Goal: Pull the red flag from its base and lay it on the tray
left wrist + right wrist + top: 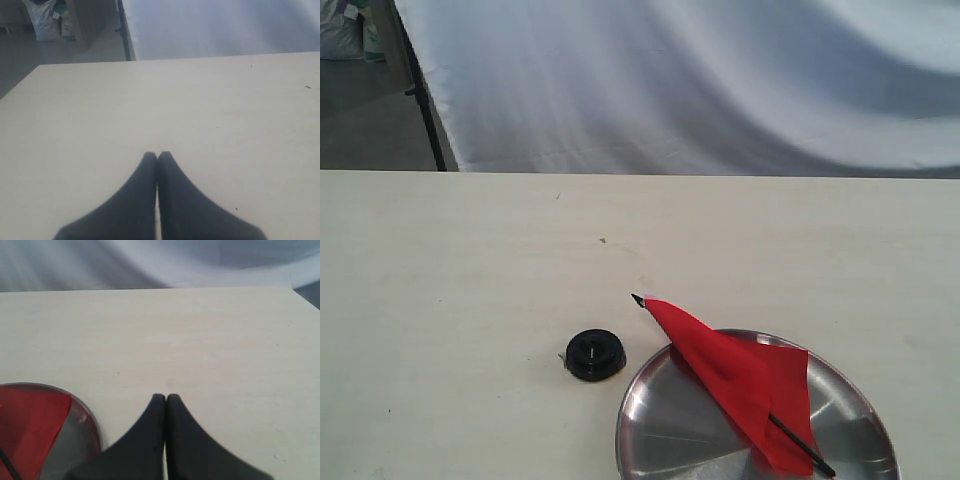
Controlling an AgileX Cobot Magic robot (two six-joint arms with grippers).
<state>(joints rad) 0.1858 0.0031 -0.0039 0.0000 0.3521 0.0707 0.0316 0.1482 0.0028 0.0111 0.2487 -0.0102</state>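
The red flag lies flat across the steel tray at the table's front right, its pointed black tip sticking out over the rim toward the back left. The small black base stands alone on the table just left of the tray, with nothing in its hole. Neither gripper shows in the exterior view. My left gripper is shut and holds nothing, over bare table. My right gripper is shut and holds nothing, beside the tray, where a corner of the red flag shows.
The pale wooden table stretches wide behind and left of the objects. A white cloth backdrop hangs beyond the far edge, with a black stand leg at the back left. Bags sit on the floor.
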